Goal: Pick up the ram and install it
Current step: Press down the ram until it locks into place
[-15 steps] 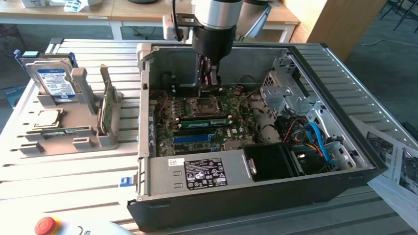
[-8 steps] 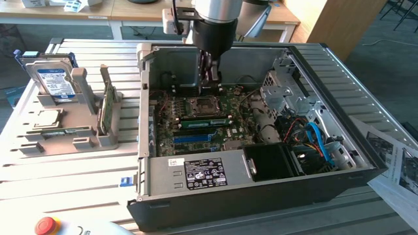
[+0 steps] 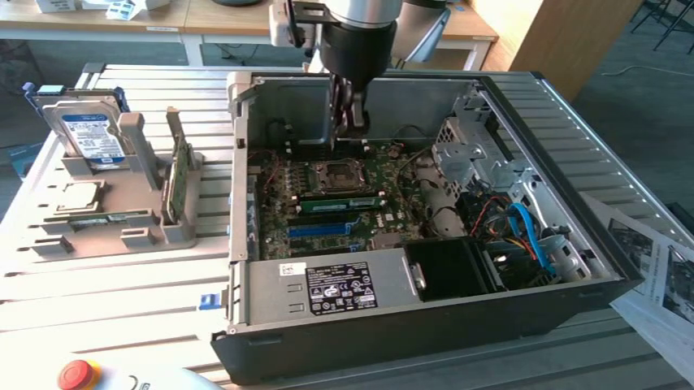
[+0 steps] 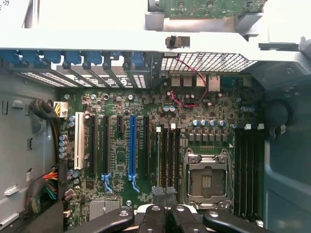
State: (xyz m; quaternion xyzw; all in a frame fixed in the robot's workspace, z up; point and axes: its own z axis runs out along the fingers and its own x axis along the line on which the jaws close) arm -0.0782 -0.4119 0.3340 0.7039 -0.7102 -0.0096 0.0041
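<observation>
A ram (image 3: 174, 180), a thin green stick, stands on edge in the grey holder (image 3: 130, 207) at the exterior view's left, outside the case. A second green stick (image 3: 341, 201) sits in a motherboard slot just beside the CPU socket (image 3: 331, 175). My gripper (image 3: 349, 122) hangs over the rear of the open computer case, above the motherboard and well apart from the holder. In the wrist view my gripper (image 4: 164, 194) points down at the board near the CPU socket (image 4: 206, 179). Its fingers are shut, with no stick between them.
The black computer case (image 3: 434, 317) lies open on a slatted table. A silver hard drive (image 3: 93, 134) stands in the holder. The long blue slot (image 4: 132, 145), the power supply (image 3: 331, 288), a drive cage (image 3: 472, 150) and loose cables (image 3: 521, 227) crowd the case. A red button (image 3: 78, 374) sits at the front.
</observation>
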